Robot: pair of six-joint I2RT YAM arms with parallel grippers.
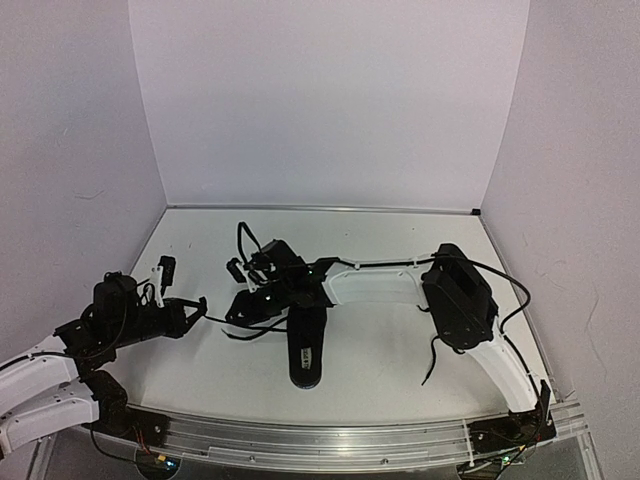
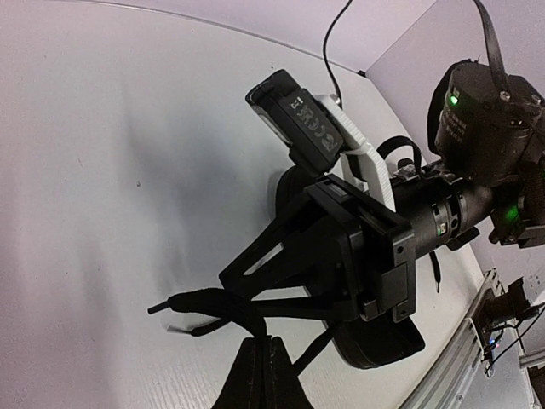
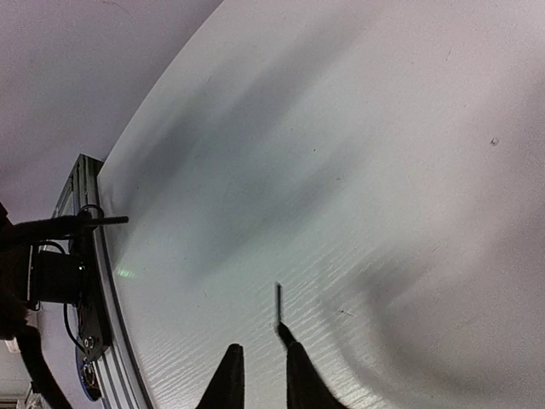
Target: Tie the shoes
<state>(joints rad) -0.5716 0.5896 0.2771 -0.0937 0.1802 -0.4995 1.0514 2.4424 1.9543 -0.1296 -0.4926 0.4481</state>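
Note:
One black shoe (image 1: 307, 350) lies at the table's middle, its pale insole label facing up. Its thin black lace (image 1: 228, 321) runs left to my left gripper (image 1: 200, 303). In the left wrist view that gripper (image 2: 262, 339) is shut on the lace (image 2: 204, 302), pinching it near its loose end. My right gripper (image 1: 234, 314) hangs over the shoe's far end, just right of the left one. In its wrist view it (image 3: 260, 351) shows a narrow gap, and a lace end (image 3: 278, 302) pokes past one finger. The second shoe (image 1: 458, 295) stands at the right beside the right arm.
An aluminium rail (image 1: 350, 440) runs along the near edge and also shows in the right wrist view (image 3: 85, 256). White walls close in the back and both sides. The right arm's white link (image 1: 375, 285) spans the table between the two shoes.

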